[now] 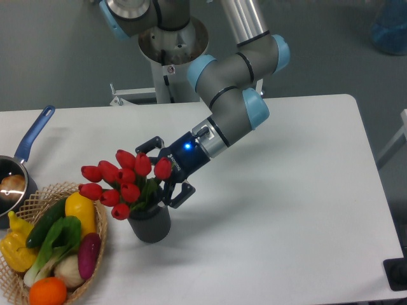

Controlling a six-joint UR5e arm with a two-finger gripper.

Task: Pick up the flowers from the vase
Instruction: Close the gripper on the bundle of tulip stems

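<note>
Fixed cam: flowers (124, 181) sit in the vase (151, 223) nr the table's (286, 210) front-left, stems about upright, buds fanning left – gripper (164, 173) comes in from upper right, fingers spread wide & holding nothing, straddling the bunch's right side at bud height, so a grasp looks close

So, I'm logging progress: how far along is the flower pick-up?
Done: the claw has reached the bunch of red tulips. In hand: its fingers flank the stems, apparently open. Left: closing and lifting; the tulips sit in the dark grey ribbed vase.
</note>
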